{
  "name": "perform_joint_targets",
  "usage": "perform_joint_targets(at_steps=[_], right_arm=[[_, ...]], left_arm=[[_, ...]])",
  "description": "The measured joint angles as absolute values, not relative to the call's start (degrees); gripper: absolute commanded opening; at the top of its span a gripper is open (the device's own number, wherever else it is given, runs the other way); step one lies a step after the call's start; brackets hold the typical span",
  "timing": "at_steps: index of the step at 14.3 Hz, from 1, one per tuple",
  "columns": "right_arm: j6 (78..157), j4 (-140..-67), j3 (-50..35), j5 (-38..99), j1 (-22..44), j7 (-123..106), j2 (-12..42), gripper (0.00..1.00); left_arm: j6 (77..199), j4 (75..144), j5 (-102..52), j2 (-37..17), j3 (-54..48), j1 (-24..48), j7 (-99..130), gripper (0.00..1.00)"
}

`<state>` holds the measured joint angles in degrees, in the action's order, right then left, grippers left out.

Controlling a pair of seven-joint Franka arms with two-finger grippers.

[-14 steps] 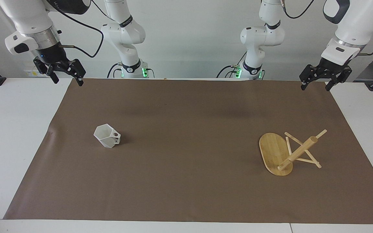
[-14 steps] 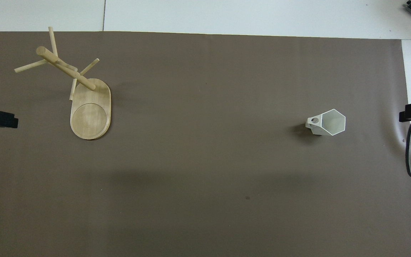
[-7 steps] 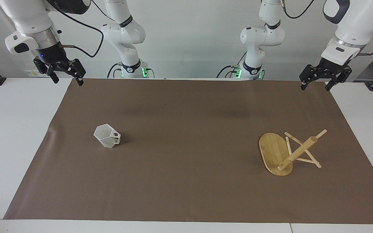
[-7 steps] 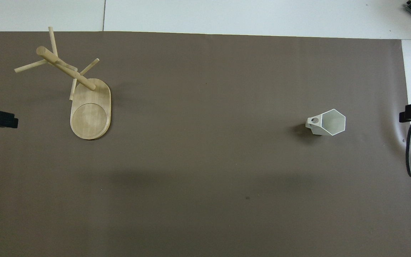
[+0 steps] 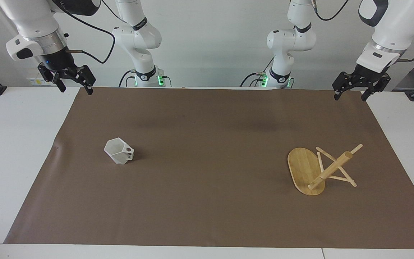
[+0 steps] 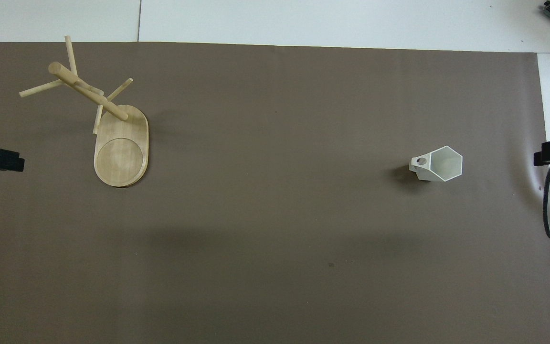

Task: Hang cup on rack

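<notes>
cup (image 5: 119, 151) stands upright on the brown mat (image 5: 207, 216), toward the right arm's end; rim up, handle with its round hole pointing toward the table's middle; inside looks empty in the overhead view; nothing touches it.

rack (image 5: 320, 169) stands on the mat toward the left arm's end, well apart from the cup; oval base flat, post upright, thin pegs crossing near the top; pegs bare, nothing hung; shallow round recess in the base also holds nothing.

right gripper (image 5: 73, 83) hangs near the middle of the mat's side at its own end, fingers spread wide, empty; left gripper (image 5: 350, 90) likewise near the middle of the side at its end, fingers wide, empty; both high and well apart from cup and rack, likely a waiting pose.

judgement: task not begun; cup sits on the right arm's end, so that arm seems the likelier to fetch it; the handle hole must end up threaded on a peg.
</notes>
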<state>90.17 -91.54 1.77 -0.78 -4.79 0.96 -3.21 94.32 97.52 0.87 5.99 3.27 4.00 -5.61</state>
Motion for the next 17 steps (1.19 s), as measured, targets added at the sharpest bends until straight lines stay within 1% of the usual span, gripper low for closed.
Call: perform_joint_targets(at_steps=[17], right_arm=[[89.91,-91.57,1.77,-0.78,-4.79,-1.39,-3.26,1.0]], left_arm=[[94.31,97.52,0.87,5.99,3.27,4.0,-5.61,1.0]])
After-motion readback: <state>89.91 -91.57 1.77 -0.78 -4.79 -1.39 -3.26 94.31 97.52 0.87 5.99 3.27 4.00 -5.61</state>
